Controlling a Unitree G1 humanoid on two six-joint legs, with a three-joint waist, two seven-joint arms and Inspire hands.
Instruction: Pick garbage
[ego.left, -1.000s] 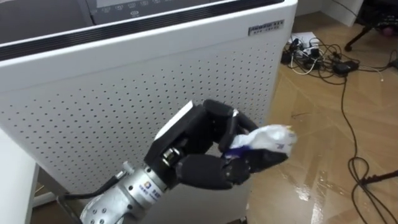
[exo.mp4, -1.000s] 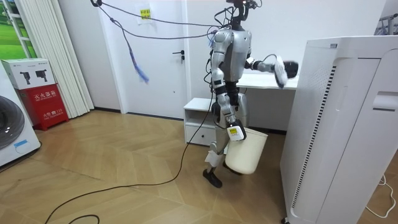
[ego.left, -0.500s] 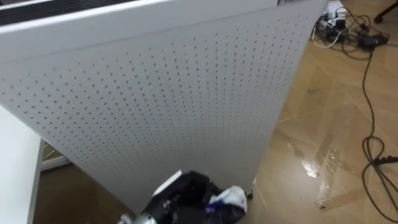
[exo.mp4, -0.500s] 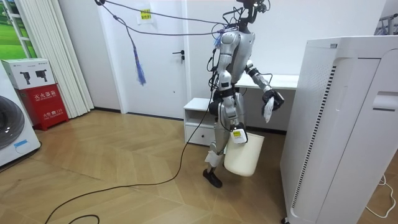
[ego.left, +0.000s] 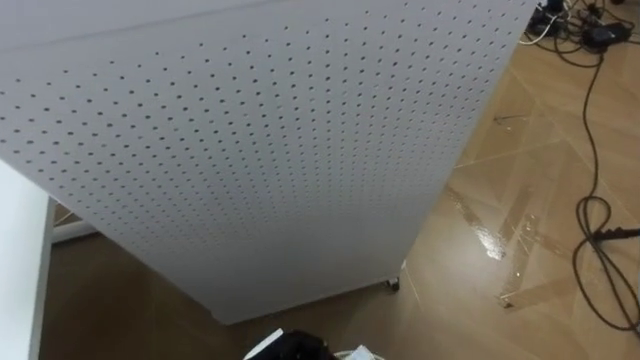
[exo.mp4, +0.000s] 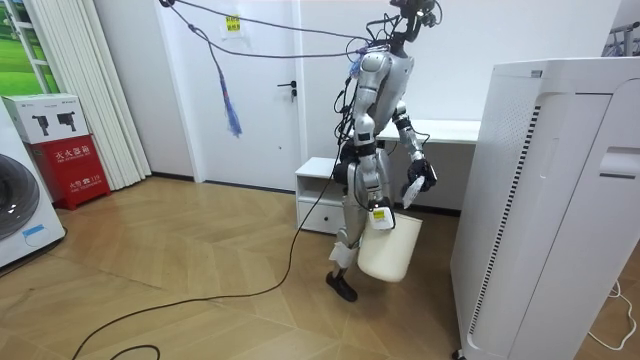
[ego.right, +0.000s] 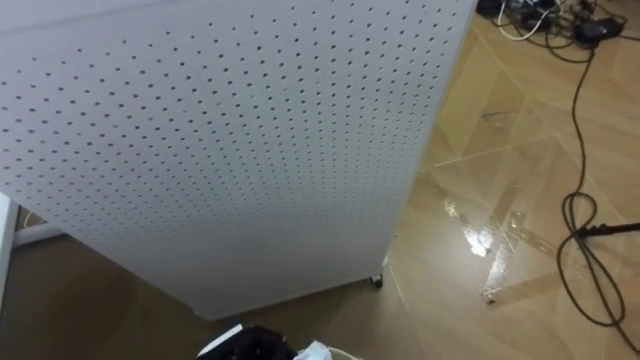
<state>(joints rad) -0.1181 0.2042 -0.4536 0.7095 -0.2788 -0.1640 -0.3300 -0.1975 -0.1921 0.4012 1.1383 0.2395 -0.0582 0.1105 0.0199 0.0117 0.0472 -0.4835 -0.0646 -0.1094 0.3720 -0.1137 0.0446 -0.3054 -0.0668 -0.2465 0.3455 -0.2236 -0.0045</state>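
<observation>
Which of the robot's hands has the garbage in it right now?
The left hand: it is curled round the crumpled white garbage, just above the rim of the white bin. The right hand hangs lower and carries that bin.

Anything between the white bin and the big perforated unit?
Nothing: in the room view a bare strip of wooden floor separates the white bin from the perforated unit. The left hand holds the garbage above the bin.
</observation>
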